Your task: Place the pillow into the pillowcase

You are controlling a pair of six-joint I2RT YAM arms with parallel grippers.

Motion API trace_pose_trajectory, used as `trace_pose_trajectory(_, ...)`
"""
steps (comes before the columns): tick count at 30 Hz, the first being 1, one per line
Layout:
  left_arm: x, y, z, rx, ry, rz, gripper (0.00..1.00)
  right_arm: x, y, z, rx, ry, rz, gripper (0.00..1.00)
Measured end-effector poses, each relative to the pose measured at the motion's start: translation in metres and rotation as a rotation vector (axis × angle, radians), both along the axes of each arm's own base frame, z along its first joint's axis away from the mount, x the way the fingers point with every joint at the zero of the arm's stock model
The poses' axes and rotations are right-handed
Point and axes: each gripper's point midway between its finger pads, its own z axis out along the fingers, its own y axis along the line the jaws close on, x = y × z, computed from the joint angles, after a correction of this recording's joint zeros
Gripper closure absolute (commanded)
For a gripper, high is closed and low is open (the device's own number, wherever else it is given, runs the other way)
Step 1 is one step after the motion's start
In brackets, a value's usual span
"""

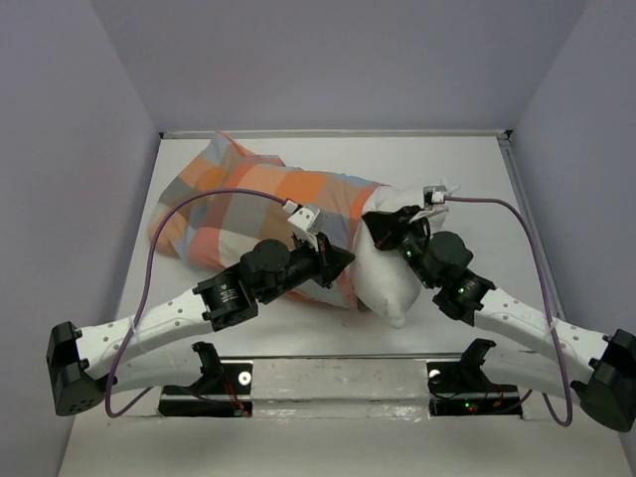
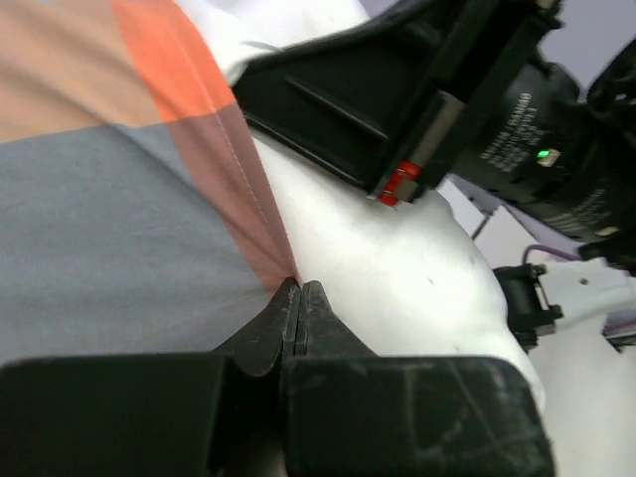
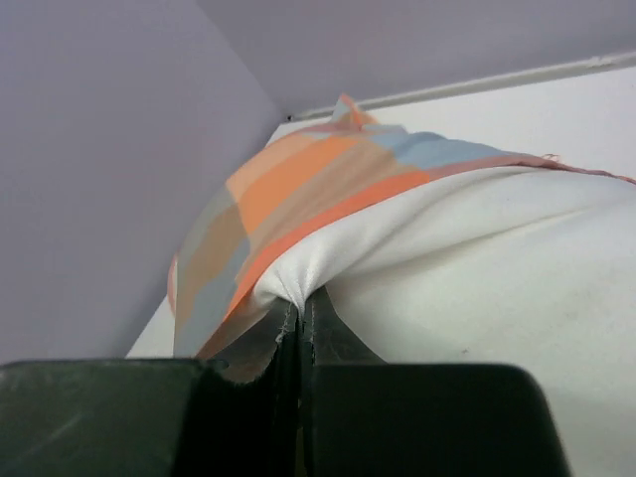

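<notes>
- Left gripper (image 2: 299,294): the jaws are pressing flat together and pinching the hem of the pillowcase (image 1: 234,214) right at their tips. Grey and orange checks are running up to the pinch point.
- Right gripper (image 3: 300,308): the jaws are likewise closing tight against each other, on the orange edge of the pillowcase where it is meeting the pillow (image 1: 386,280). White cloth is puckering at the tips, so I cannot tell whether some pillow cloth is caught as well.
- The pillowcase is lying across the left and middle of the table (image 1: 467,174), looking filled out, with one corner pointing toward the far edge.
- The pillow is sitting partly inside the pillowcase. Its right end is bulging out of the open mouth near the middle of the table, and one white corner is pointing toward the near edge.
- Both grippers are working at the mouth of the pillowcase. The left one is on the near side of the opening, the right one on the far side over the white bulge, close together but not touching.
- From the right wrist, the checked cloth is draping over the top of the white bulge and sloping away toward the far left corner.
</notes>
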Motion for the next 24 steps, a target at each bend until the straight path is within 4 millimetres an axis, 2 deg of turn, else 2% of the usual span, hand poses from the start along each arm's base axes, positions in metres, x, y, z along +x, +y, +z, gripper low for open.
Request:
trace_pose_trajectory(1, -0.002, -0.001, 0.000, -0.004, 0.004, -0.009, 1.00, 0.005, -0.001, 0.001, 0.028, -0.019, -0.027, 1.00)
trace_pose_trajectory(3, -0.008, -0.005, -0.001, -0.030, 0.028, -0.031, 1.00, 0.017, 0.005, -0.014, 0.043, -0.017, -0.060, 1.00)
trace_pose_trajectory(5, -0.014, -0.001, -0.014, -0.046, 0.069, -0.036, 1.00, 0.026, 0.015, -0.028, 0.036, -0.002, -0.071, 1.00)
trace_pose_trajectory(6, -0.016, 0.001, -0.020, -0.052, 0.086, -0.036, 1.00, 0.035, 0.026, -0.056, 0.007, 0.041, -0.076, 1.00)
trace_pose_trajectory(7, -0.018, 0.003, -0.027, -0.054, 0.107, -0.037, 1.00, 0.038, 0.032, -0.075, -0.010, 0.071, -0.083, 1.00)
trace_pose_trajectory(8, -0.021, 0.004, -0.036, -0.059, 0.130, -0.041, 1.00, 0.038, 0.037, -0.098, -0.043, 0.107, -0.084, 1.00)
trace_pose_trajectory(10, -0.026, -0.002, -0.040, -0.089, 0.158, -0.066, 1.00, 0.032, 0.046, -0.134, -0.078, 0.166, -0.076, 1.00)
trace_pose_trajectory(11, -0.028, -0.011, -0.039, -0.107, 0.168, -0.095, 0.90, 0.026, 0.051, -0.141, -0.077, 0.175, -0.061, 1.00)
trace_pose_trajectory(12, -0.030, -0.017, -0.038, -0.116, 0.175, -0.117, 0.75, 0.019, 0.055, -0.140, -0.053, 0.176, -0.045, 0.97)
trace_pose_trajectory(14, -0.034, -0.032, -0.040, -0.117, 0.192, -0.165, 0.42, 0.011, 0.054, -0.133, -0.015, 0.171, -0.025, 0.78)
trace_pose_trajectory(15, -0.038, -0.041, -0.041, -0.115, 0.206, -0.200, 0.23, 0.005, 0.051, -0.127, 0.006, 0.172, -0.016, 0.58)
trace_pose_trajectory(17, -0.044, -0.049, -0.038, -0.109, 0.205, -0.237, 0.12, -0.004, 0.045, -0.117, 0.018, 0.177, 0.003, 0.36)
trace_pose_trajectory(18, -0.047, -0.050, -0.031, -0.111, 0.198, -0.250, 0.11, -0.009, 0.043, -0.111, 0.021, 0.177, 0.014, 0.33)
trace_pose_trajectory(20, -0.047, -0.045, -0.016, -0.112, 0.171, -0.238, 0.11, -0.019, 0.036, -0.101, 0.008, 0.182, 0.031, 0.31)
trace_pose_trajectory(22, -0.040, -0.034, 0.015, -0.135, 0.114, -0.188, 0.12, -0.027, 0.024, -0.092, -0.006, 0.191, 0.030, 0.31)
trace_pose_trajectory(24, -0.032, -0.022, 0.045, -0.161, 0.063, -0.134, 0.12, -0.028, 0.008, -0.092, -0.050, 0.219, 0.016, 0.34)
